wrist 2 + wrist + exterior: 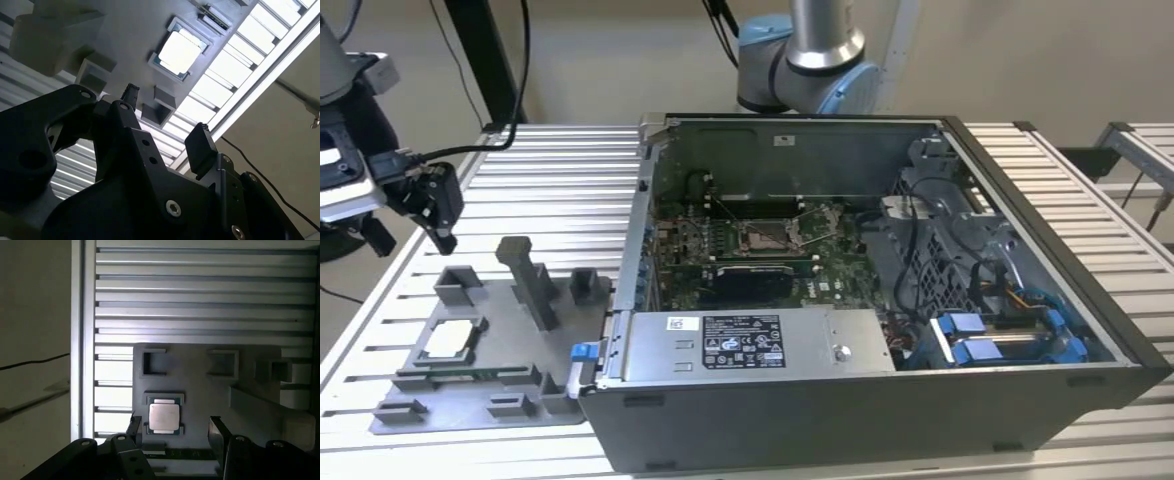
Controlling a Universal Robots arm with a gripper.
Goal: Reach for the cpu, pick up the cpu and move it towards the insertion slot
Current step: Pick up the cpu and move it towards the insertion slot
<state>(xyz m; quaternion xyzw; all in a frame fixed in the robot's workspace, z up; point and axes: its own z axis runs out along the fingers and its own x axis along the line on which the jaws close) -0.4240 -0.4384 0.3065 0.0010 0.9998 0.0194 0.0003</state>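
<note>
Though its fingers [134, 427] are spread wide, the gripper [174, 424] holds nothing. At the exterior view's left it hangs above the slatted table [560, 165], near that table's edge. Below it, and touching neither finger, the cpu [164, 416] lies flat in a square recess of the grey tray [200, 395]; in the first wrist view the chip sits between the two fingertips, nearer one of them. In the exterior view, upright blocks [534, 282] rise from the tray just beyond the gripper toward the right. Farther that way, well apart from the gripper, stands the open case [854, 400]. Inside it the slot [767, 237] lies on the board, its silver frame showing, far from both gripper and cpu.
</note>
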